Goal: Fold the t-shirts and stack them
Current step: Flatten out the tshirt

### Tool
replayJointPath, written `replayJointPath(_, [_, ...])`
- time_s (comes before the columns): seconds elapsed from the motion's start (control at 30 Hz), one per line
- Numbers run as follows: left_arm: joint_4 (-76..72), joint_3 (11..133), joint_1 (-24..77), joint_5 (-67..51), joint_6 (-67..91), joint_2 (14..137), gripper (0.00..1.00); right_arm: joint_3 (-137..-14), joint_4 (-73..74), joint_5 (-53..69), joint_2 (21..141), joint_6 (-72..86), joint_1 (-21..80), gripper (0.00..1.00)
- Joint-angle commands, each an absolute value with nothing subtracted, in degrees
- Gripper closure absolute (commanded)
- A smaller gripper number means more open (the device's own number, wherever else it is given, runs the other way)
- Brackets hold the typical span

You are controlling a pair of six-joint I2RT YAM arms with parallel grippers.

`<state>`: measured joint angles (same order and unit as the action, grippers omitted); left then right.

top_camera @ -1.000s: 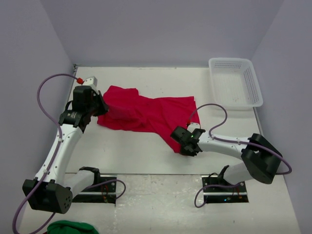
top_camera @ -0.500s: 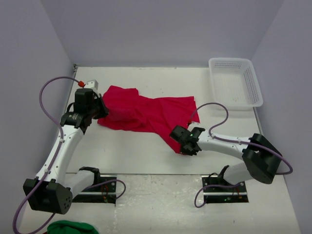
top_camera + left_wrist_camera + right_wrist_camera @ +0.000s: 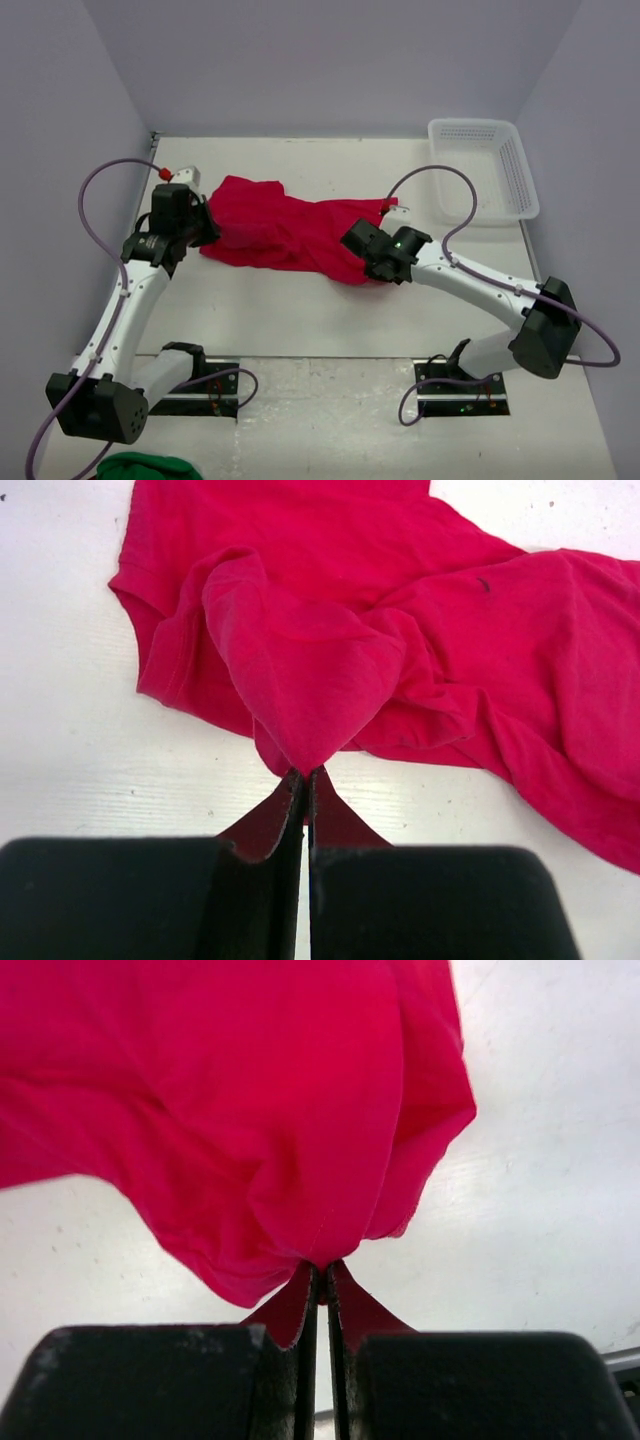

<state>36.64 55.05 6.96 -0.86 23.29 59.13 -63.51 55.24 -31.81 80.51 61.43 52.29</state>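
Note:
A bright red t-shirt (image 3: 290, 232) lies crumpled across the middle of the white table. My left gripper (image 3: 205, 228) is shut on its left edge; in the left wrist view a peak of red cloth (image 3: 300, 680) rises out of the closed fingertips (image 3: 305, 775). My right gripper (image 3: 362, 258) is shut on the shirt's lower right part and holds it lifted off the table. In the right wrist view the cloth (image 3: 250, 1110) hangs bunched from the closed tips (image 3: 322, 1268), with the table below.
A white mesh basket (image 3: 482, 168) stands at the back right corner. A small white box with an orange cap (image 3: 180, 170) is fixed to the left arm, near its gripper. Green cloth (image 3: 145, 467) shows at the bottom edge. Grey walls enclose the table.
My right gripper has shut on the shirt's lower right corner and carried it up and back toward the middle. The left gripper has stayed put, still pinching the cloth.

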Motion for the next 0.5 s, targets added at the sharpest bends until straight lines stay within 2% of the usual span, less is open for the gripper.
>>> replayJointPath(0.0, [37.53, 59.40, 7.29, -1.14, 20.92, 57.22, 1.00, -68.46, 59.24, -38.31, 81.82, 57.84, 49.58, 1.00])
replayJointPath(0.17, [37.62, 64.67, 7.38, -1.94, 19.69, 54.58, 1.00, -75.58, 59.59, -39.64, 82.09, 50.55, 43.26, 1.00])
replayJointPath(0.47, [41.30, 87.43, 7.29, 6.75, 18.11, 54.66, 1.00, -84.89, 59.15, -40.16, 77.87, 39.12, 28.66, 1.00])
